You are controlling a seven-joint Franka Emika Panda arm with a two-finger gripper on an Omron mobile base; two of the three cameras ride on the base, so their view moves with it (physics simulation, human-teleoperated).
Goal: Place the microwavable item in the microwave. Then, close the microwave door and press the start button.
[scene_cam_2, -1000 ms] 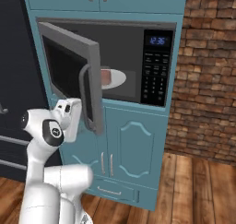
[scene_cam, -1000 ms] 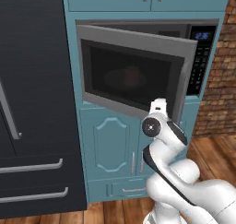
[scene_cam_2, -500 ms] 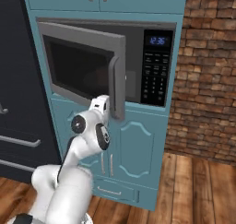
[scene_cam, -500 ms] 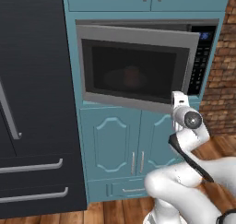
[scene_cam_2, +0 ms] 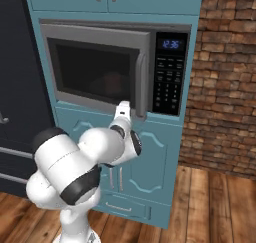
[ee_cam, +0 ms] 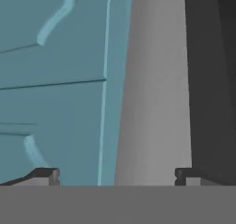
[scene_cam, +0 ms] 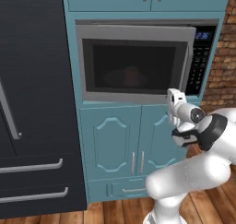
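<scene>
**Door nearly shut on one microwave, lump inside**

One black fridge (scene_cam: 32,98) left of the microwave, with one slanted bar handle and two drawer handles low down. One teal cabinet front (scene_cam: 120,144) around the microwave: two upper doors with two grey pulls above it, two panelled lower doors with two pulls below it, one drawer under those. One brick wall (scene_cam_2: 225,87) right of the microwave. Wood floor (scene_cam_2: 210,207) beneath.

One microwave (scene_cam_2: 115,67) set in the cabinet front. One door (scene_cam: 133,64), almost closed, with a narrow gap at its handle side; one vertical grey handle (scene_cam_2: 142,84) beside the keypad. One black keypad strip (scene_cam_2: 169,74) on the microwave's right, one blue display at its top.

One reddish-brown lump (scene_cam: 131,75) inside the microwave, seen dimly through the dark glass, near the middle of the window.

One white arm, reaching up toward the microwave's lower right corner. One gripper (scene_cam_2: 122,109) just under the door's bottom edge, near the handle's foot; in the left base view the same gripper (scene_cam: 175,98) at the door's lower right corner. In the hand view, two fingertips (ee_cam: 46,176) set wide apart, nothing between them, grey door frame and teal panel close ahead. Contact with the door: cannot tell.
</scene>
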